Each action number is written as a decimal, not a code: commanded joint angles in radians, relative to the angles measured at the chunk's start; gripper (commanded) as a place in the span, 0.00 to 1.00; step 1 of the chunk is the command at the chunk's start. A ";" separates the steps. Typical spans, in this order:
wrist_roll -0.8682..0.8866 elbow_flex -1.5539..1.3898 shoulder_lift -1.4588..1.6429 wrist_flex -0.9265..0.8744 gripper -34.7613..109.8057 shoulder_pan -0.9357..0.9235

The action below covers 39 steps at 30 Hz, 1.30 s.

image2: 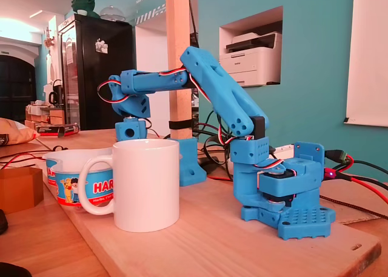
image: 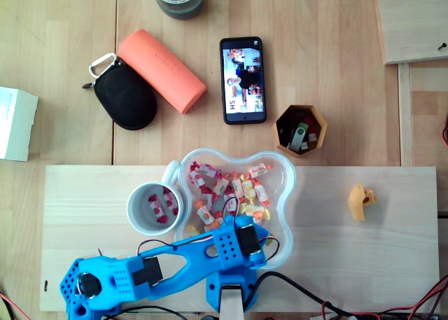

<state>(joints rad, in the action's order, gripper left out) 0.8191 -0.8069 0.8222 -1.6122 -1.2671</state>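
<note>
Seen from above, the blue arm [image: 161,267] reaches from the lower left across a pale wooden board [image: 350,257]. Its gripper [image: 238,230] hangs over the near rim of a clear, lobed plastic bowl [image: 288,194]. Wrapped sweets [image: 231,187] in red, white, yellow and orange fill the bowl right under the tool. The fingers point down beneath the wrist housing, so I cannot tell whether they are spread or pinched. A white mug [image: 131,211] stands just left of the bowl, touching or nearly touching it, with a few red-and-white sweets inside. A small yellow-orange object [image: 360,201] sits well apart on the right of the board. On the table [image: 315,26] beyond the board lie a smartphone [image: 243,80], a wooden hexagonal cup [image: 301,129] of USB sticks, an orange case [image: 161,69] and a black pouch [image: 124,99].

In the fixed view from table level, the arm folds up from its base and over. The gripper [image2: 130,131] points straight down behind the mug [image2: 148,186], above the bowl [image2: 66,180]. The mug and the bowl's wall hide the fingertips, so here too their state cannot be told. The mug is upright in front of the bowl, its handle to the left.
</note>
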 commanded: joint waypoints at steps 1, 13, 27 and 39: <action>-0.020 0.028 0.034 0.002 0.39 0.031; -0.095 0.026 0.025 0.005 0.39 0.083; -0.141 0.026 0.029 0.005 0.39 0.043; -0.161 0.011 0.025 -0.002 0.39 0.017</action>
<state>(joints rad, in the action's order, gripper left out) 0.6458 -0.8038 0.8130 -1.6107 -1.2303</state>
